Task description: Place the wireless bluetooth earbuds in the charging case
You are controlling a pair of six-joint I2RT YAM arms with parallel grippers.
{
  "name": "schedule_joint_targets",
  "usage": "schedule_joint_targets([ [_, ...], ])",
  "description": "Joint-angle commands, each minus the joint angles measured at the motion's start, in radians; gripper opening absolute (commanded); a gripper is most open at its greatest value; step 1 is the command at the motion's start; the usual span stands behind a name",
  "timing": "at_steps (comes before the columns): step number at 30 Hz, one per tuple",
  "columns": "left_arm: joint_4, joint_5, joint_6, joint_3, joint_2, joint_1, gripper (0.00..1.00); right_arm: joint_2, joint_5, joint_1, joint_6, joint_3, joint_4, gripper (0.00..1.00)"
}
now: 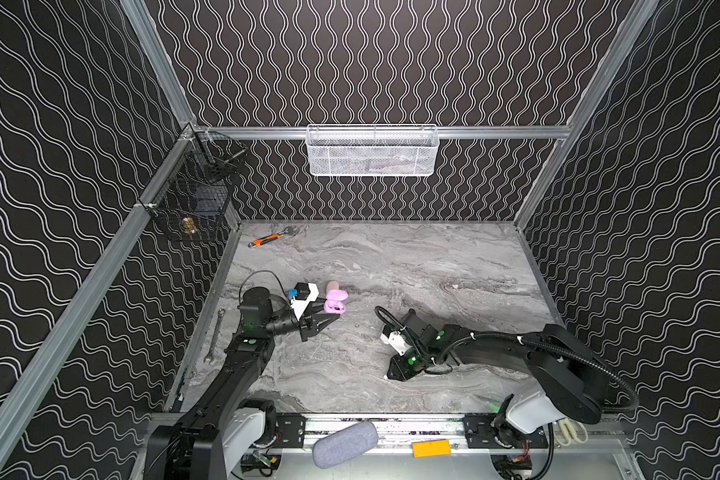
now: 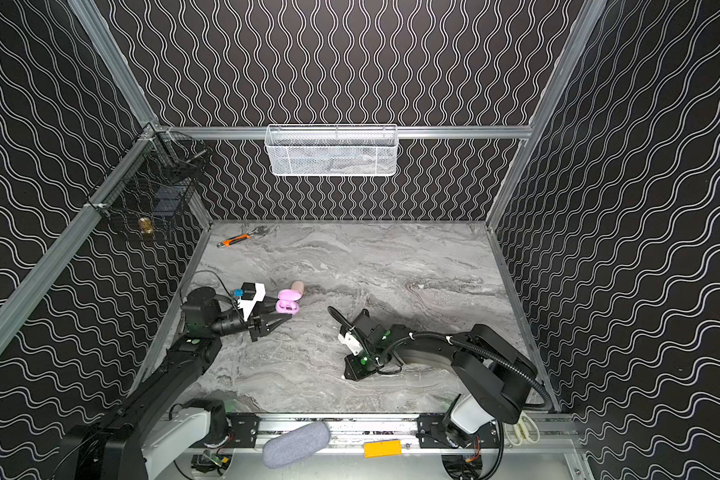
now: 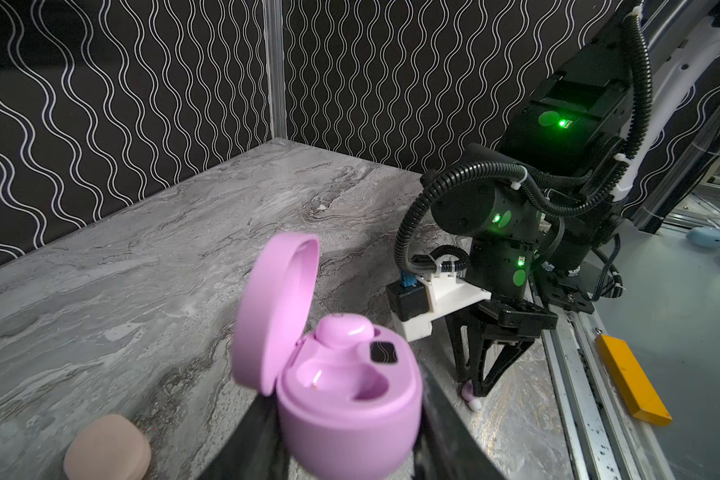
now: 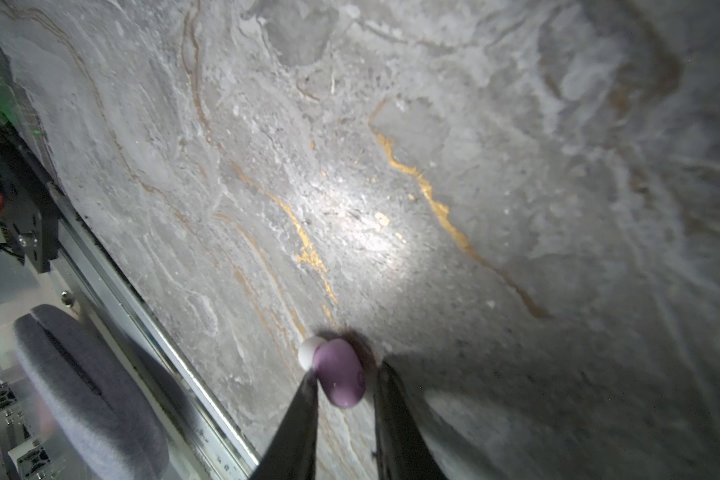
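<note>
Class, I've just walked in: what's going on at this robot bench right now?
The left gripper holds the open pink case, with one bud already seated and the other socket empty. The right gripper is down at the table near the front rail, its jaws either side of a loose bud; whether it is gripped yet is unclear.

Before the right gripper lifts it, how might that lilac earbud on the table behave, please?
The lilac earbud is tiny, so probably very light. Its smooth rounded shell may slip or roll from the narrow fingertips.
</note>
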Motion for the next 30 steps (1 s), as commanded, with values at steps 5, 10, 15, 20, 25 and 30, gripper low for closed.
schedule_joint_targets([
  [5, 0.015, 0.012, -0.003, 0.009, 0.002, 0.002, 0.35, 0.012, -0.002, 0.001, -0.011, -0.012, 0.011, 0.24],
  [10, 0.014, 0.013, -0.002, 0.009, 0.0, 0.002, 0.35, 0.007, -0.002, -0.001, -0.011, -0.013, 0.011, 0.19],
  [15, 0.015, 0.014, -0.002, 0.01, 0.002, 0.002, 0.35, -0.017, 0.005, 0.0, -0.011, -0.013, 0.005, 0.17],
  [20, 0.015, 0.014, -0.002, 0.009, 0.0, 0.002, 0.35, -0.05, 0.05, 0.0, -0.017, 0.008, -0.021, 0.14],
  [25, 0.016, 0.018, -0.005, 0.009, 0.002, 0.002, 0.35, -0.075, 0.118, 0.001, -0.033, 0.048, -0.076, 0.14],
  [30, 0.015, 0.032, -0.004, 0.009, 0.001, 0.001, 0.35, -0.096, 0.258, 0.002, -0.039, 0.105, -0.152, 0.13],
])
